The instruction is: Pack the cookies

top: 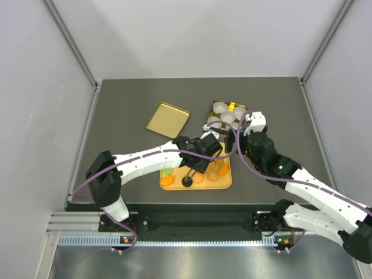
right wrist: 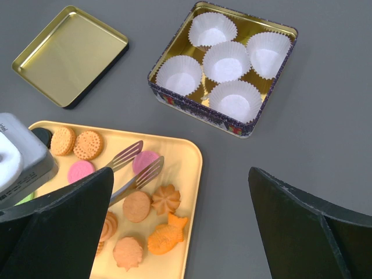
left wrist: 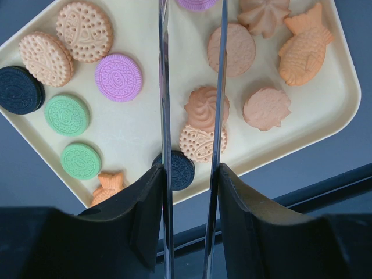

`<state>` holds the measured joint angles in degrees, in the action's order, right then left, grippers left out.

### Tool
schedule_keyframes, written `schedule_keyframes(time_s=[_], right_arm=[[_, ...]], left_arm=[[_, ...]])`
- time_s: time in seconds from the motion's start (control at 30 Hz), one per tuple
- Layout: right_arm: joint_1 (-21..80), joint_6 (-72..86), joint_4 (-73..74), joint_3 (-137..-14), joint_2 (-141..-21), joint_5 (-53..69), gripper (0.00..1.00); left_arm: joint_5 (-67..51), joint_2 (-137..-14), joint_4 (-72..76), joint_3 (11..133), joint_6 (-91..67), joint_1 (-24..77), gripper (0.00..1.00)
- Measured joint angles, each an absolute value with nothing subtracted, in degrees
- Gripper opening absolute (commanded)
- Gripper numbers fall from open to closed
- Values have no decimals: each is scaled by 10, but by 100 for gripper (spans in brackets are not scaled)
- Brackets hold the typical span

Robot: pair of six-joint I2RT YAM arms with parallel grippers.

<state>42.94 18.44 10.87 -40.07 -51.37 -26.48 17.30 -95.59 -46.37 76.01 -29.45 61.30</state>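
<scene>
Clamped on a pair of metal tongs (left wrist: 164,87) with the left gripper (left wrist: 190,177), holding the thin blades slightly apart over the yellow tray (left wrist: 136,131). Spread loosely across that tray, all the cookies (left wrist: 85,30): orange-brown, pink, green, black, with two fish-shaped. Opened wide at the right gripper (right wrist: 180,197), gripping nothing, above the dark table (right wrist: 325,116) by the tray's corner. Farther back, a square tin (right wrist: 192,104) lined with five white paper cups (right wrist: 226,61); to its left, a gold lid (right wrist: 70,55), inside facing up.
</scene>
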Motion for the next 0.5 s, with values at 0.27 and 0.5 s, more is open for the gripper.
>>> schedule_keyframes(time_s=[0.27,0.5], right_arm=[[429,184,109,-401,-514,-265,100],[429,184,110,-401,-512,-265,100]], left_arm=[[174,-964,-472,769,-291,617,46],[175,-970,-478,772,-288,619,45]])
